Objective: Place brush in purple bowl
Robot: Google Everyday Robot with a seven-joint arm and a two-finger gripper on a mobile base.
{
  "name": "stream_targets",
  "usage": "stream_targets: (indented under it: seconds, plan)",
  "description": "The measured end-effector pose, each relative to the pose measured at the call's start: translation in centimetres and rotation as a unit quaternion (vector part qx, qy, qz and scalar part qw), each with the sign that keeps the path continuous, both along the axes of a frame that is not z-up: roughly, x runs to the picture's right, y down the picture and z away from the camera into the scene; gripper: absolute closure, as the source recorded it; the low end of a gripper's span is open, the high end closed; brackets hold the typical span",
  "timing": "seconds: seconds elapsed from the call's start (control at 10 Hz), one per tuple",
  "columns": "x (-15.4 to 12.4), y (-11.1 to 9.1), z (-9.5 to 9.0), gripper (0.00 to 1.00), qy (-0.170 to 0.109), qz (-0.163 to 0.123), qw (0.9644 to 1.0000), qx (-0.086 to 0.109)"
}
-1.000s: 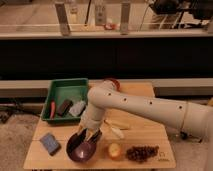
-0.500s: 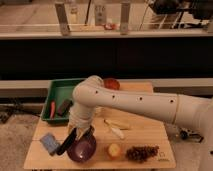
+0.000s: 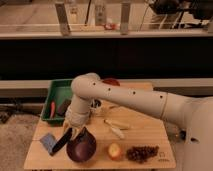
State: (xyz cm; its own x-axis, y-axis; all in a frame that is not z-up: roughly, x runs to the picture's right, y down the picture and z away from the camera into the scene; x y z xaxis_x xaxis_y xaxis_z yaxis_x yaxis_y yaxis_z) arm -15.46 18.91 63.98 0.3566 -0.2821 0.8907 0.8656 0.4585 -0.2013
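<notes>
The purple bowl (image 3: 82,148) stands on the wooden table near the front edge, left of the middle. My gripper (image 3: 73,131) hangs just above the bowl's upper left rim, at the end of the white arm that reaches in from the right. It is shut on the brush (image 3: 61,144). The brush's black handle slants down and to the left from the gripper, between the bowl and a blue sponge. The brush's pale head is hidden at the gripper.
A blue sponge (image 3: 48,142) lies left of the bowl. A green tray (image 3: 56,90) at the back left holds a dark block (image 3: 63,106) and a red item (image 3: 52,109). An apple (image 3: 114,151), grapes (image 3: 142,153), cream pieces (image 3: 116,128) and a red-orange bowl (image 3: 111,81) lie to the right.
The arm has swung left and risen. The gripper with the brush moved from over the bowl to its upper left rim, and the handle now points down-left.
</notes>
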Motion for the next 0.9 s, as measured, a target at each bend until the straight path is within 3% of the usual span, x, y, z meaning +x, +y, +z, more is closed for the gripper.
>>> stream_targets:
  seconds: [0.3,0.6,0.9]
  plan:
    - [-0.1,0.1,-0.3,0.99,-0.005,-0.013,0.9997,-0.021]
    - [0.4,1.5,-0.9,0.99,-0.006,-0.018,0.9996,-0.020]
    - [1.2,5.4,-1.4,0.99,0.004,-0.024,0.9996,-0.014]
